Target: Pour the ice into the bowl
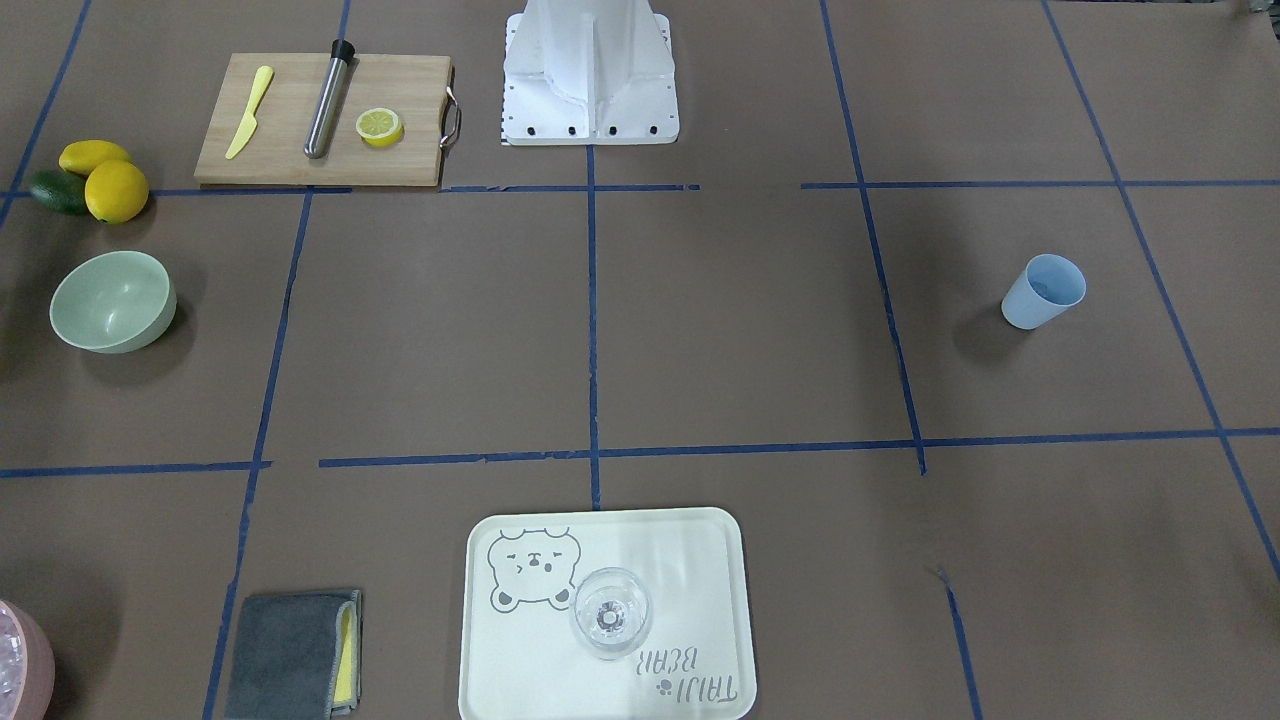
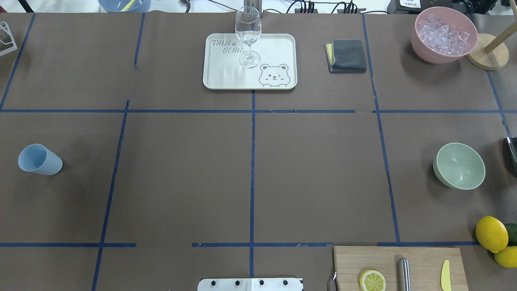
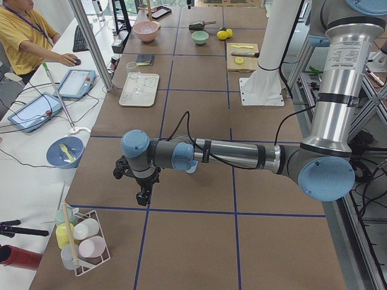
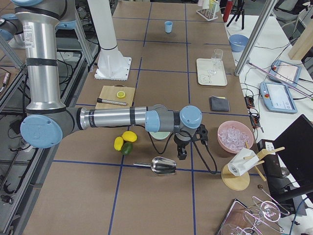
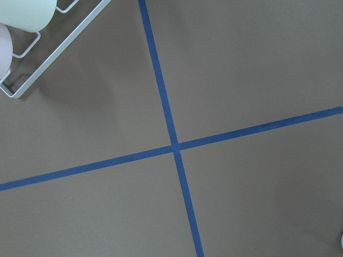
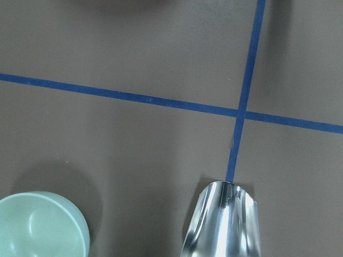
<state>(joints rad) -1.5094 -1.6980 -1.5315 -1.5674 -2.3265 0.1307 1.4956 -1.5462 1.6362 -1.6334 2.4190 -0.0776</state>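
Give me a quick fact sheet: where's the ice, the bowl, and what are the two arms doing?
Ice: heaped in the pink tub
Bowl: pale green, upright, empty
Scoop: metal, lying on the table near the bowl
Right gripper: hangs over the table near scoop and bowl; open or shut unclear
Left gripper: hangs over the table; open or shut unclear

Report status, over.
Left gripper, right gripper: jaws unreadable. Clear ice cubes in pink round tub; pale sage-green bowl empty. Shiny metal scoop lies near bowl.
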